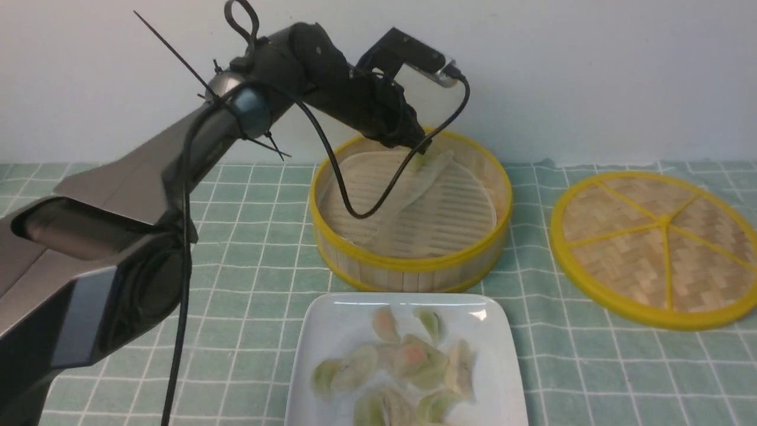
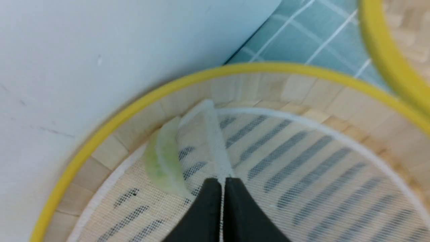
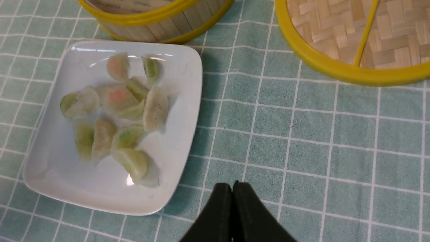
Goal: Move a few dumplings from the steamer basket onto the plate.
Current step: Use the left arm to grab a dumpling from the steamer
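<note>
The steamer basket (image 1: 408,266) stands behind the plate (image 1: 331,319). My left gripper (image 2: 222,181) reaches into the basket's far side and is shut, holding nothing, above the whitish liner sheet (image 2: 215,141). One pale green dumpling (image 2: 164,161) lies just beside the left finger against the basket wall, outside the grip. Several dumplings (image 3: 117,101) are heaped on the white plate (image 3: 50,161). My right gripper (image 3: 232,184) hangs shut and empty over the cloth next to the plate's corner; it does not show in the front view.
The flat woven lid (image 1: 656,236) with its yellow rim lies on the green checked cloth (image 1: 254,236) to the right of the basket. A white wall (image 1: 591,77) rises close behind the basket. The left arm's cable (image 1: 355,207) droops into the basket.
</note>
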Action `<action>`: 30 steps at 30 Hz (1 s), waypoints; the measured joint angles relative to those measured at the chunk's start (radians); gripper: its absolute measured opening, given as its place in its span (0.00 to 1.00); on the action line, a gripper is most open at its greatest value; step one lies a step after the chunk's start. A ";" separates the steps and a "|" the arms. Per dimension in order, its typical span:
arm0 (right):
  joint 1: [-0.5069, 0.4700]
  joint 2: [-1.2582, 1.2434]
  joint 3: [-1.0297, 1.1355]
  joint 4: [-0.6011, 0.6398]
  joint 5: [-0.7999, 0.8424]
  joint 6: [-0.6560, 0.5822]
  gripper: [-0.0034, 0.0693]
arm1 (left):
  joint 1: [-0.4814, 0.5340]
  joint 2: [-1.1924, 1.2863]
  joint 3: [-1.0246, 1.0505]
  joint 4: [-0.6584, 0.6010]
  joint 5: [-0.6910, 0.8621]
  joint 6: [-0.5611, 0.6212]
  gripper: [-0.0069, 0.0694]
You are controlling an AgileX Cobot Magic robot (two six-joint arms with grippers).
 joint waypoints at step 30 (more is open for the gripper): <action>0.000 0.000 0.000 0.002 0.017 0.016 0.03 | 0.049 0.146 0.002 -0.306 -0.149 0.013 0.62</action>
